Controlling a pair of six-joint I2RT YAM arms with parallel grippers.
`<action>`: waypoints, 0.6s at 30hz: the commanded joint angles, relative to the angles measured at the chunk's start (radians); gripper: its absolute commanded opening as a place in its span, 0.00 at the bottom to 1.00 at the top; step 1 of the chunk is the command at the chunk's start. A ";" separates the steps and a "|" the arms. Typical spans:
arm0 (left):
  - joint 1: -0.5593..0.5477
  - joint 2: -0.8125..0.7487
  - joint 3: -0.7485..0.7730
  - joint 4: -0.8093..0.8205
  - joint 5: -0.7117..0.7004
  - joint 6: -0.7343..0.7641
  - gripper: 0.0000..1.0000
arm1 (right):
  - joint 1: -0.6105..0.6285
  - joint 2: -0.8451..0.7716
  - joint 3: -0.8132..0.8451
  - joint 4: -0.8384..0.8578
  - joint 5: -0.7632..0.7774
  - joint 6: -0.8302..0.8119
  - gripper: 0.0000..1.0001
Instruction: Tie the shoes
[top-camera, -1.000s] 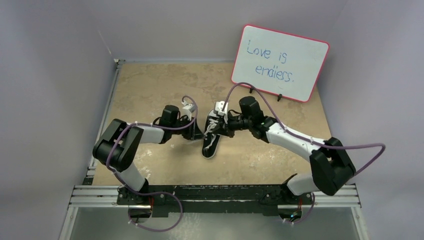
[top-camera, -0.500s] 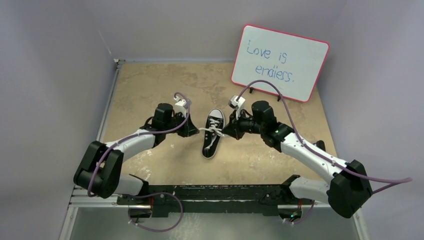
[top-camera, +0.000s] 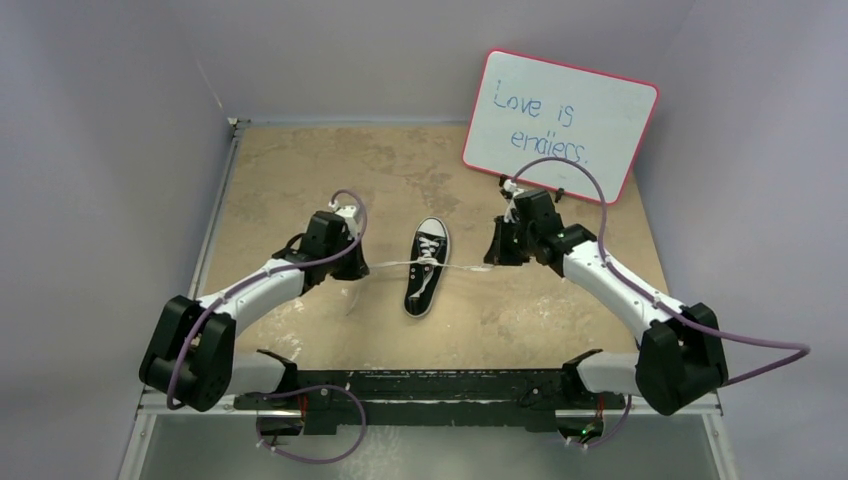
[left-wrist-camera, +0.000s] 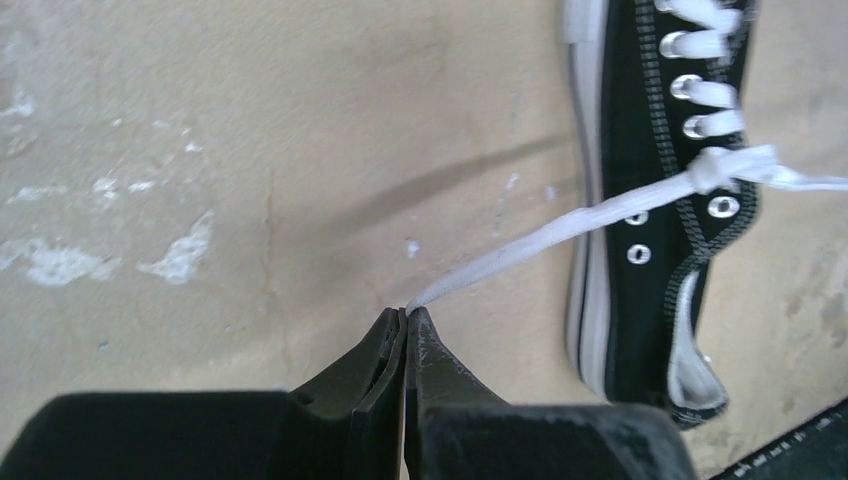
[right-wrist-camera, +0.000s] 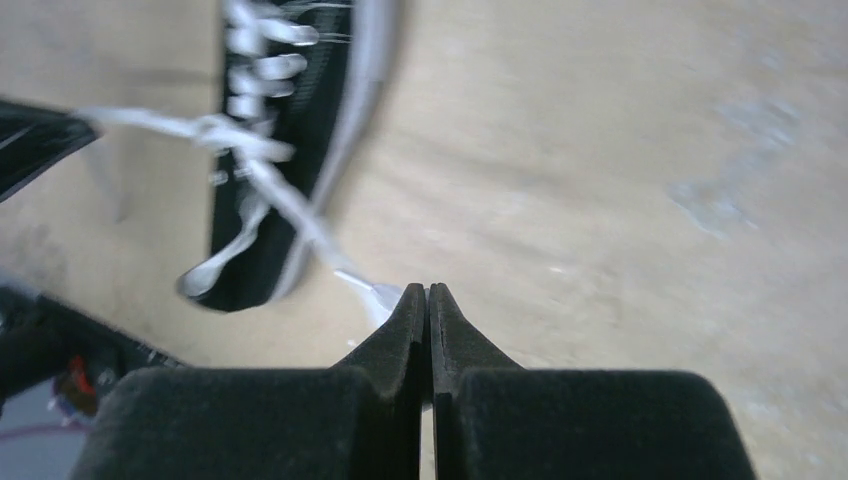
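A small black sneaker (top-camera: 425, 268) with white toe cap lies mid-table, toe toward the back. It also shows in the left wrist view (left-wrist-camera: 660, 200) and the right wrist view (right-wrist-camera: 270, 150). Its white laces (top-camera: 445, 266) stretch taut left and right from a knot (left-wrist-camera: 725, 168) over the eyelets. My left gripper (top-camera: 362, 266) is left of the shoe, shut on the left lace end (left-wrist-camera: 520, 245). My right gripper (top-camera: 490, 262) is right of the shoe, shut on the right lace end (right-wrist-camera: 310, 225).
A whiteboard (top-camera: 560, 125) with a red frame and handwriting leans at the back right, just behind my right arm. Grey walls close in the tan table (top-camera: 300, 170) on three sides. A black rail (top-camera: 430, 385) runs along the near edge.
Both grippers have moved outward from the shoe, the left to the left and the right to the right, drawing the laces out into a tight straight line and cinching the knot.
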 joint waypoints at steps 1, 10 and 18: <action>0.016 0.031 0.035 -0.078 -0.156 -0.031 0.00 | -0.034 0.043 -0.015 -0.157 0.208 0.102 0.00; 0.057 0.088 0.051 -0.152 -0.339 -0.116 0.00 | -0.045 0.214 -0.010 -0.197 0.365 0.141 0.00; 0.068 0.121 0.044 -0.188 -0.381 -0.170 0.00 | -0.088 0.298 0.001 -0.207 0.539 0.189 0.00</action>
